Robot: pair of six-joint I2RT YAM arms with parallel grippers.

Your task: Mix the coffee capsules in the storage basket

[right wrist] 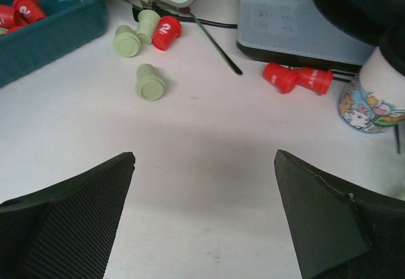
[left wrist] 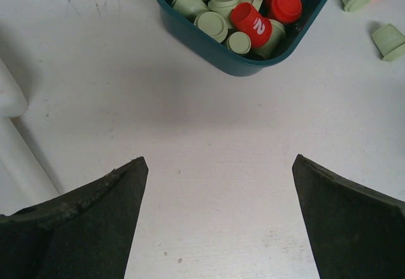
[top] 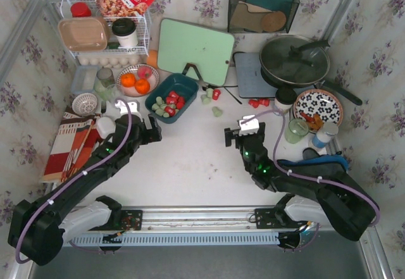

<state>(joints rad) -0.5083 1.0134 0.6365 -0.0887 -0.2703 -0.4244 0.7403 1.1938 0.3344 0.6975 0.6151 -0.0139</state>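
- Left gripper (left wrist: 218,162): jaws spread wide, nothing between them. It hovers over the bare table (left wrist: 190,114), just short of the near corner of the storage basket (top: 188,84).
- Right gripper (right wrist: 204,157): jaws equally wide, empty, over the white top and well apart from the basket.
- The basket sits left of centre, in front of the green cutting board (top: 193,50) and beside the oranges (top: 135,83).
- Coffee capsules (left wrist: 250,23): red and pale green, heaped at the basket's near end and lying every which way. The far end looks bare.
- Loose capsules (right wrist: 150,81): a few lie on the table outside the basket, some near the board and two red ones by the grey appliance (right wrist: 297,13).
- Handling (judgement): the capsules look light, rigid, smooth and tapered, so they should roll easily and may squirt out of a pinch. Grip across the body near the wider rim, or simply sweep a finger through the heap.
- The basket looks light and stiff and may slide when stirred. Bracing its wall with the other arm seems prudent.
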